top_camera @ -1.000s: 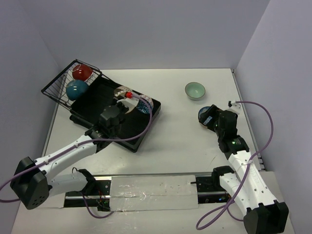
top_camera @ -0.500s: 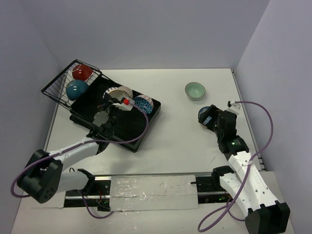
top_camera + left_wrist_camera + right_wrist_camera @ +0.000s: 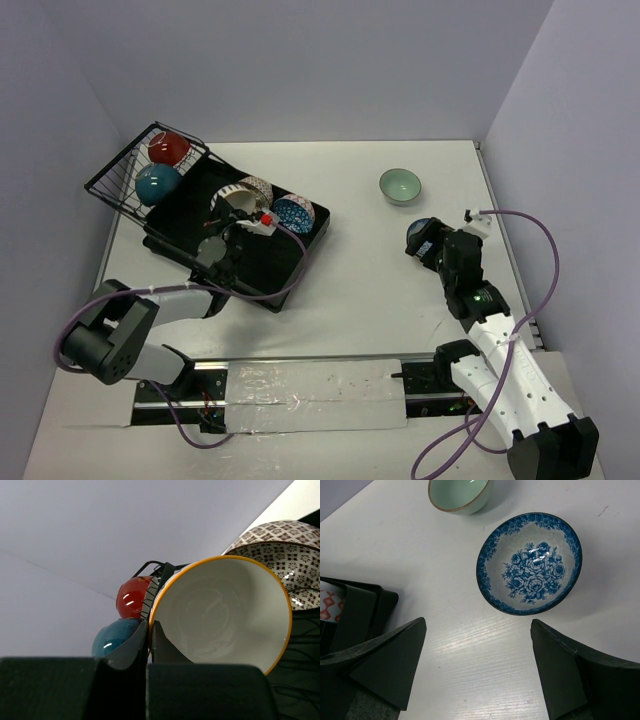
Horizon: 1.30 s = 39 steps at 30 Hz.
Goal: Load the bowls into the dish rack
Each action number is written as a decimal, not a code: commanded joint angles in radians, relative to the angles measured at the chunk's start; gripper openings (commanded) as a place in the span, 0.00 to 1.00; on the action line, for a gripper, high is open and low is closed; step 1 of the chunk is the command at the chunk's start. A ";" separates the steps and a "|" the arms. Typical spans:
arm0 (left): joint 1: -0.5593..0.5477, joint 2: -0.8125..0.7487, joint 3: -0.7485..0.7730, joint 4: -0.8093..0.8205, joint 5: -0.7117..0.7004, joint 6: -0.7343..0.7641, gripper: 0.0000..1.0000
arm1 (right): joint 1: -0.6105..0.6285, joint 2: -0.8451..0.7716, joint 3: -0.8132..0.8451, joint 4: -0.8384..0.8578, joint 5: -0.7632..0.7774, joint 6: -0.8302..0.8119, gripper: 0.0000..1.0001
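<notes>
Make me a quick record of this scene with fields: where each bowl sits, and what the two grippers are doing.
wire basket: red bowl, teal bowl
dish rack tray: cream bowl, lattice bowl, blue-and-white bowl
table: mint bowl, blue floral bowl
left gripper: shut, tips at the cream bowl's rim
right gripper: open, above the blue floral bowl

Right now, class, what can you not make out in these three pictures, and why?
1. Top view: blue floral bowl mostly hidden under right gripper.
2. Left wrist view: teal bowl partly behind left gripper.
3. Right wrist view: mint bowl cut off by top edge.
</notes>
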 commanded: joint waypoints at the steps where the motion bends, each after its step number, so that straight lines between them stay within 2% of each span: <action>1: 0.012 -0.029 0.005 0.146 0.014 -0.014 0.00 | 0.010 -0.007 -0.010 0.030 0.030 -0.011 0.93; 5: 0.010 -0.113 0.007 0.075 -0.025 -0.120 0.00 | 0.012 -0.004 -0.005 0.031 0.028 -0.016 0.92; 7: 0.010 -0.209 0.039 -0.085 -0.041 -0.251 0.00 | 0.015 -0.004 0.001 0.027 0.031 -0.022 0.92; 8: 0.007 -0.245 0.057 -0.253 -0.045 -0.373 0.00 | 0.018 -0.004 0.002 0.030 0.024 -0.030 0.91; 9: 0.006 -0.283 0.109 -0.352 -0.040 -0.446 0.00 | 0.019 -0.004 0.004 0.034 0.018 -0.034 0.91; 10: 0.004 -0.355 0.138 -0.450 -0.023 -0.517 0.00 | 0.019 -0.005 0.002 0.040 0.008 -0.039 0.91; 13: -0.002 -0.440 0.258 -0.754 0.066 -0.777 0.00 | 0.030 -0.010 0.001 0.068 -0.045 -0.060 0.91; 14: -0.008 -0.446 0.292 -0.826 0.090 -0.893 0.00 | 0.032 -0.013 -0.001 0.085 -0.060 -0.071 0.91; 16: -0.023 -0.435 0.382 -0.999 0.146 -1.003 0.00 | 0.050 -0.019 0.005 0.099 -0.107 -0.083 0.89; 17: -0.045 -0.426 0.404 -1.040 0.161 -1.114 0.00 | 0.062 -0.019 0.010 0.108 -0.120 -0.097 0.89; 22: -0.186 -0.334 0.477 -1.147 0.178 -1.359 0.00 | 0.221 0.026 0.086 0.100 -0.141 -0.143 0.87; 25: -0.209 -0.268 0.531 -1.221 0.188 -1.488 0.00 | 0.323 0.075 0.163 0.083 -0.082 -0.152 0.86; 32: -0.254 -0.207 0.599 -1.286 0.144 -1.531 0.00 | 0.482 0.266 0.388 0.062 -0.002 -0.142 0.80; 39: -0.254 -0.234 0.579 -1.269 0.123 -1.544 0.00 | 0.568 0.490 0.554 0.024 0.041 -0.136 0.74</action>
